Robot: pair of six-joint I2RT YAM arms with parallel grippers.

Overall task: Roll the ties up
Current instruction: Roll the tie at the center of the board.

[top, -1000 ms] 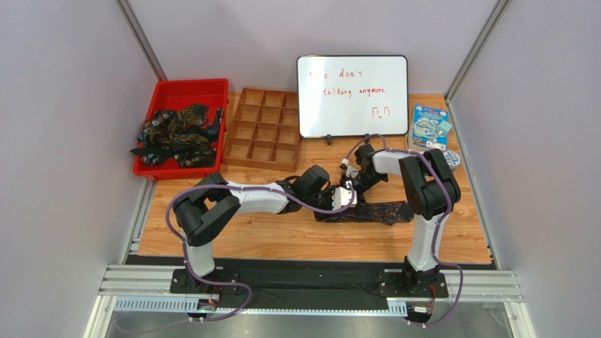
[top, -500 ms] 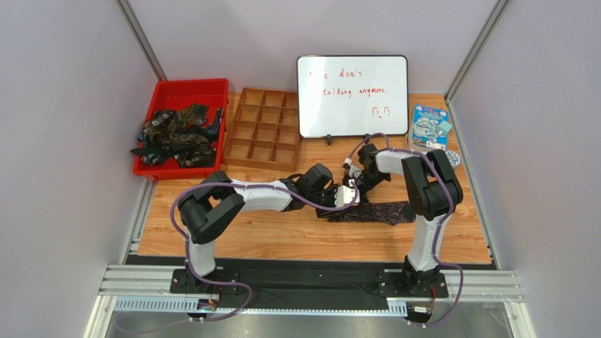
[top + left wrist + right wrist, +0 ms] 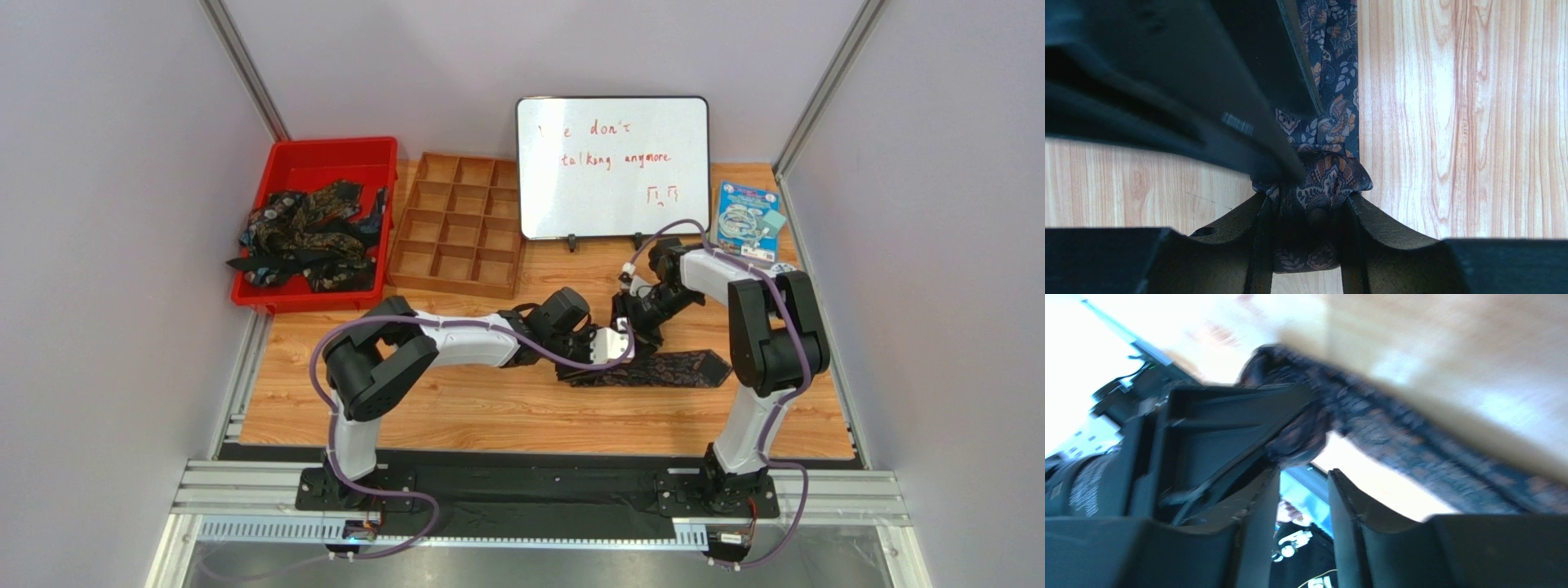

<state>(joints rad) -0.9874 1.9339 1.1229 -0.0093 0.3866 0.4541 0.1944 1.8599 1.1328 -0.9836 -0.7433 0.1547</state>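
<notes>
A: L claw (image 3: 1308,207) status?
B: I have it clenched on the rolled end of the tie (image 3: 656,368), just in front of the whiteboard (image 3: 613,165); L arm stretched low.
A: R claw (image 3: 1304,478)?
B: Partly open, gripping nothing, whiteboard-side of the roll; R arm bent.

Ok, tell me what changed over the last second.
The right gripper opened, let go of the rolled tie and backed off toward the whiteboard. The left gripper shifted slightly right, still clamping it. Red bin and wooden organiser stayed put.
</notes>
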